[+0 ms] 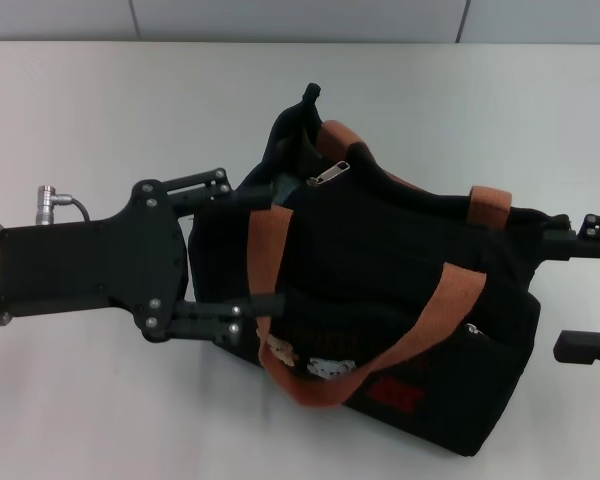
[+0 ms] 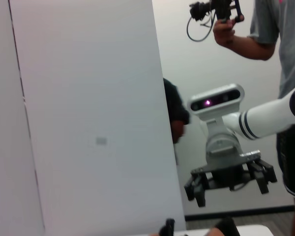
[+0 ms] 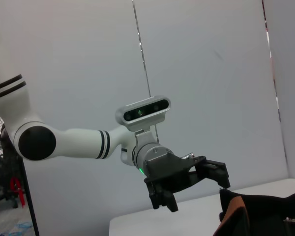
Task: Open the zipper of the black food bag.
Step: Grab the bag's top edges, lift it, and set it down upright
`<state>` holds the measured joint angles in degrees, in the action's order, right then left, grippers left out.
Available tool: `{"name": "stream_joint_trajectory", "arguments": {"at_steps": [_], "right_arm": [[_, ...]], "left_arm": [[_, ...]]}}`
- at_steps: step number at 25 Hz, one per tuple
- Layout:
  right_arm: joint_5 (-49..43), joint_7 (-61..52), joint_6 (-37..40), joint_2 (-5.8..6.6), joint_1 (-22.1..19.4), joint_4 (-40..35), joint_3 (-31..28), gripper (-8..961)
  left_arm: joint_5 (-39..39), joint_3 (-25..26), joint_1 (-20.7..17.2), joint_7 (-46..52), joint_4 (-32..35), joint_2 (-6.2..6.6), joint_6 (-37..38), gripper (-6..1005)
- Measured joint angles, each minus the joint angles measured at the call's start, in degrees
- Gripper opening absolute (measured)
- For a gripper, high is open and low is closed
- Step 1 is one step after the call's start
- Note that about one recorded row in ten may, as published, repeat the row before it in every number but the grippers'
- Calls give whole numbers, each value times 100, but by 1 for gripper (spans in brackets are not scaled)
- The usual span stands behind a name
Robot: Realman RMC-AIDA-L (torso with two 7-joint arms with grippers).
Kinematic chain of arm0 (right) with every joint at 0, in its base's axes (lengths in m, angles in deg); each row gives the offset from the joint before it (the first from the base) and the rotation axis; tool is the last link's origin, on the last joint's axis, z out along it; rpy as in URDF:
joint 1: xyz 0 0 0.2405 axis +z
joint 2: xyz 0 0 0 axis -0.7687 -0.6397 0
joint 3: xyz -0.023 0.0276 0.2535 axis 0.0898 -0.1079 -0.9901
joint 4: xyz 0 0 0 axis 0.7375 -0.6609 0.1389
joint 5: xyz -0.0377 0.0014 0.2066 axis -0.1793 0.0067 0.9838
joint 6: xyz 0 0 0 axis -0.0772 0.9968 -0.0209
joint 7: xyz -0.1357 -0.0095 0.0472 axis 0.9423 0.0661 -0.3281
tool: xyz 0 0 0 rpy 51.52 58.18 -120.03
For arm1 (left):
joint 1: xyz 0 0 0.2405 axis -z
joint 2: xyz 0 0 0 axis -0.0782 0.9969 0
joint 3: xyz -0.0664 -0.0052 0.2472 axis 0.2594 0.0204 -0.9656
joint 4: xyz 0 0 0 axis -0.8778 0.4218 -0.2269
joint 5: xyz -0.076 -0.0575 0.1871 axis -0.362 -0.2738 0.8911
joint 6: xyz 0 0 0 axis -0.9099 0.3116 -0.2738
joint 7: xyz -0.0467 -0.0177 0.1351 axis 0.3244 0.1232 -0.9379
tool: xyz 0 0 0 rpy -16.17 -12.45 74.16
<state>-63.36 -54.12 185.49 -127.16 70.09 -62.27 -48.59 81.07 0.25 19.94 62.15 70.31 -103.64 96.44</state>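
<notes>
The white worktop (image 1: 80, 400) carries the black food bag (image 1: 380, 300), lying slumped mid-table; it looks soft, light and prone to slide. The left gripper (image 1: 255, 250), jaws spread, brackets its end. The right gripper (image 1: 580, 290) sits released at the other end. Best hold: the zipper (image 1: 327, 174) pull, small, slim and probably slippery.

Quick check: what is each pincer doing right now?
Left pincer: open, fingers spread against the boxy black fabric food bag.
Right pincer: open at the bag's other end, holding nothing.
</notes>
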Motion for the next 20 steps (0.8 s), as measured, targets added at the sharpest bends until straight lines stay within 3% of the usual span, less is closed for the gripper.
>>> {"name": "stream_joint_trajectory", "arguments": {"at_steps": [10,14,16,17,20], "right_arm": [[12,2,-4,1,19,38,20,839],[15,2,-4,1,-8,38,-4,838],[19,2,-5,-2,-17,56,-9,838],[21,2,-4,-5,-20,77,-10,838],[27,2,-4,-7,-21,120,-19,838]], "left_arm": [[-241,67,-82,-166,-120,17,50,823],[-233,603,-289,-227,-375,35,-31,817],[-215,763,-313,-289,-571,46,-68,813],[-94,1033,-292,-546,-1212,77,-209,812],[40,1088,-229,-901,-1702,88,-487,806]]}}
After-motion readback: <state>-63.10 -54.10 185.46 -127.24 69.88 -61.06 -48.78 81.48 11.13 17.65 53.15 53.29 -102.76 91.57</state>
